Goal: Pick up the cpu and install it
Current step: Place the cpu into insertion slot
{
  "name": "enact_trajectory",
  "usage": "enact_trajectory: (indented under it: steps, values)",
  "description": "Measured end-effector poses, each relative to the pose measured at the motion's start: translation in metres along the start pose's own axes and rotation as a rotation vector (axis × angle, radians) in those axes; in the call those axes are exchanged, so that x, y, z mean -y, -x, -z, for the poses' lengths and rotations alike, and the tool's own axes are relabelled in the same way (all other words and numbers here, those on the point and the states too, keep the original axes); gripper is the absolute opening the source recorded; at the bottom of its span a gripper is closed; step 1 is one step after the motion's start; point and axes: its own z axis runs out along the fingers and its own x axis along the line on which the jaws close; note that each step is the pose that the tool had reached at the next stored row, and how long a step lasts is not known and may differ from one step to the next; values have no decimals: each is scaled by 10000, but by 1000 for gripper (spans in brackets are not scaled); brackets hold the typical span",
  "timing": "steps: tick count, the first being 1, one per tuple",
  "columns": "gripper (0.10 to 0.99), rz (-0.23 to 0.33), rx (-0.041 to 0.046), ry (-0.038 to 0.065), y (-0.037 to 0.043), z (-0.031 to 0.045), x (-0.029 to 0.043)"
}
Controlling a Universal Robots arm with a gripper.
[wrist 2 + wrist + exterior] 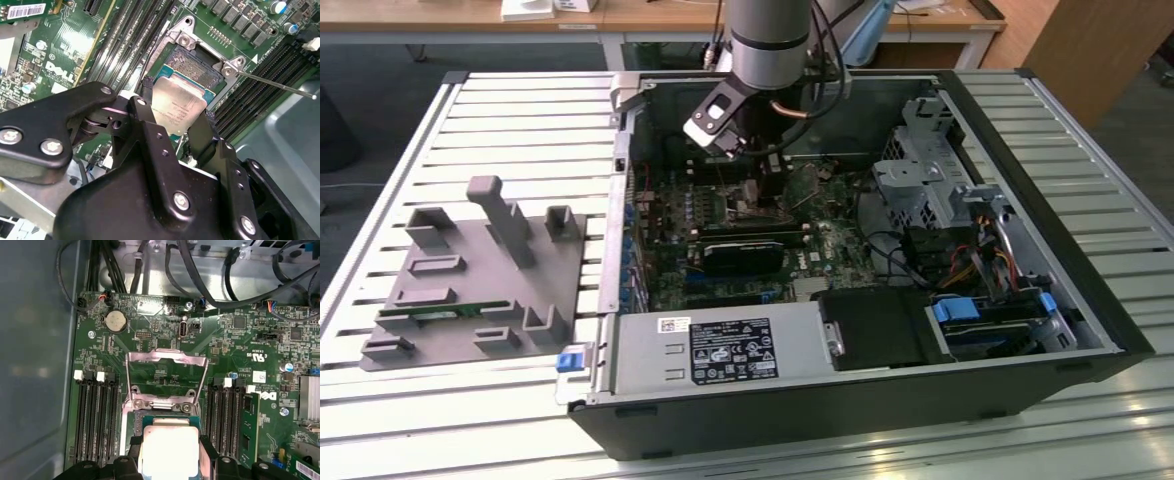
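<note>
The cpu point(177, 105), a square chip with a shiny silver top, sits between my gripper's point(175, 127) two black fingers point(146, 125), which are shut on its opposite edges. It hangs just above the open dark socket point(192, 67) on the green motherboard point(70, 45), partly covering it. In the first wrist view the cpu point(170, 447) glares bright, held by the gripper point(170, 457), and the socket's metal load plate point(167, 357) stands flipped open beyond it. In the exterior view my arm point(767, 50) reaches down into the open computer case point(854, 250), with the gripper point(758, 165) low over the board.
Memory slots point(95, 415) flank the socket on both sides. Black cables point(210, 285) run along the case wall. A thin metal lever point(275, 82) sticks out beside the socket. A grey tray point(467, 280) holding a green memory stick point(440, 312) lies at the exterior view's left. The power supply point(720, 350) fills the case's near end.
</note>
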Motion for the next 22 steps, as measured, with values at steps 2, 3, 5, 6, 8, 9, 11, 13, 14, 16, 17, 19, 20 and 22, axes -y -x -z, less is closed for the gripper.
enact_trajectory:
  steps: [2, 3, 5, 6, 8, 9, 11, 13, 14, 16, 17, 19, 20, 22]
  values:
    - [533, 0, 1, -1, 0, -5, 0]
    - [533, 0, 1, -1, 0, -7, 0]
    - [533, 0, 0, 0, 0, -11, 0]
    - [533, 0, 1, 2, 0, -13, 1]
    - [533, 0, -1, 10, 0, -24, 1]
    - [533, 0, 0, 9, 0, -30, 2]
    - [533, 0, 1, 8, 0, -50, 3]
    - [533, 0, 1, 8, 0, -65, 3]
    - [533, 0, 1, 8, 0, -70, 4]
    - [533, 0, 0, 8, 0, -79, 4]
    - [533, 0, 1, 8, 0, -82, 4]
    - [533, 0, 1, 8, 0, -87, 4]
    - [533, 0, 1, 8, 0, -89, 5]
    - [533, 0, 1, 8, 0, -94, 5]
